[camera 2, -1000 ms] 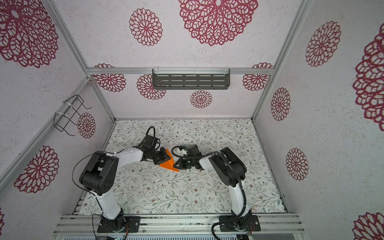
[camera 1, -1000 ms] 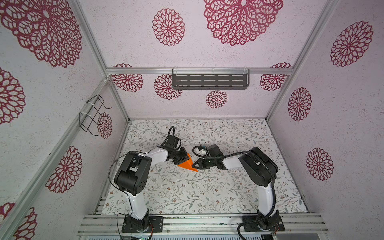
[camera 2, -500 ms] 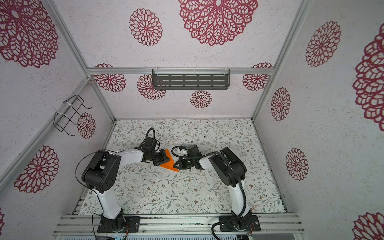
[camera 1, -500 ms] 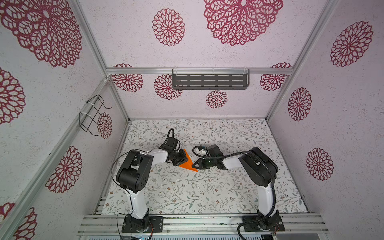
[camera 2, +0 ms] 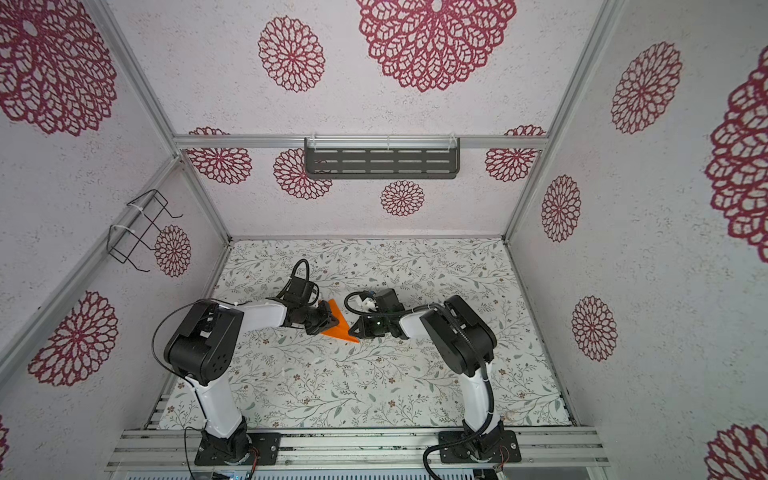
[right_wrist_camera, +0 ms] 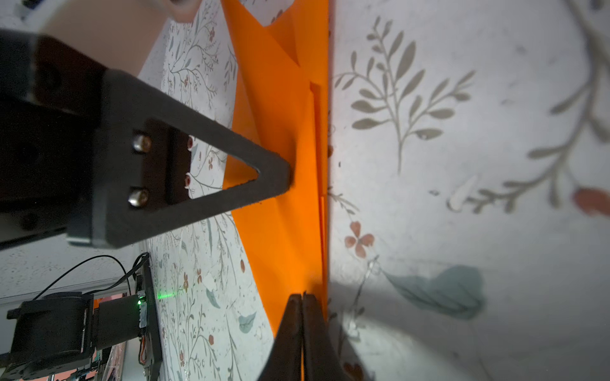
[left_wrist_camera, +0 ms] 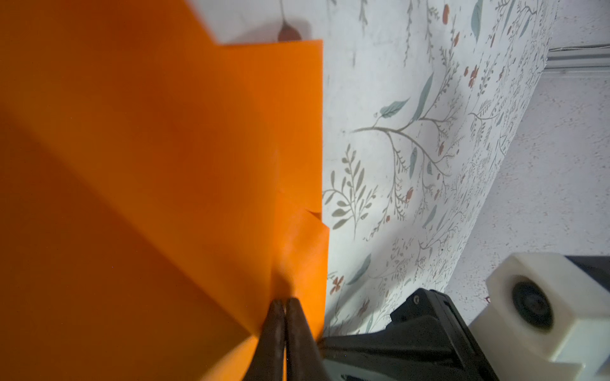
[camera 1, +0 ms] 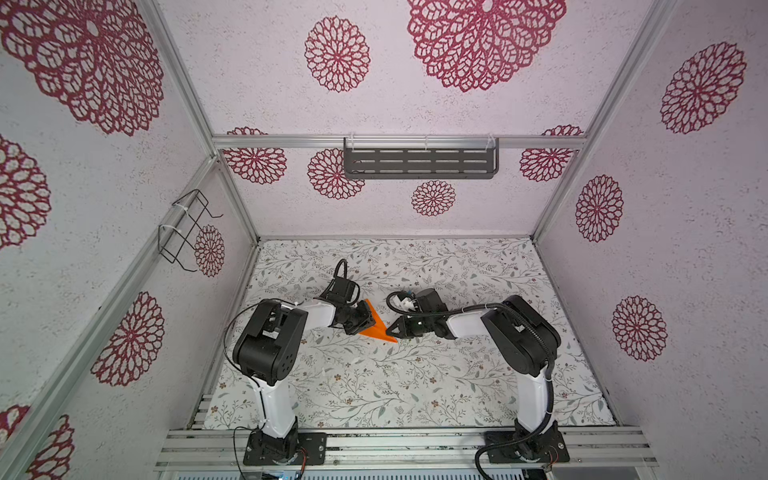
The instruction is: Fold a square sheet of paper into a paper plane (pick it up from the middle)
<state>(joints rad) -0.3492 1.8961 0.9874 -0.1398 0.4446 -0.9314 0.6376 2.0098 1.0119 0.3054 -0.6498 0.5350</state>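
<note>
Lying flat mid-bench [camera 1: 374, 386], the paper [camera 1: 376, 328] is found already folded into a thin, sharp-pointed wedge of layered flaps with crisp creases, matte and bright orange. The left pincer [left_wrist_camera: 284, 308] is shut, its tip pressed onto the flaps. The right pincer [right_wrist_camera: 302, 305] is shut too, set at the folded edge; whether a layer is nipped cannot be told. The nose folds are judged done, while wing folds and final shaping are judged left. Beyond, a slotted grey shelf [camera 1: 419, 163] is hung on the textured back wall.
</note>
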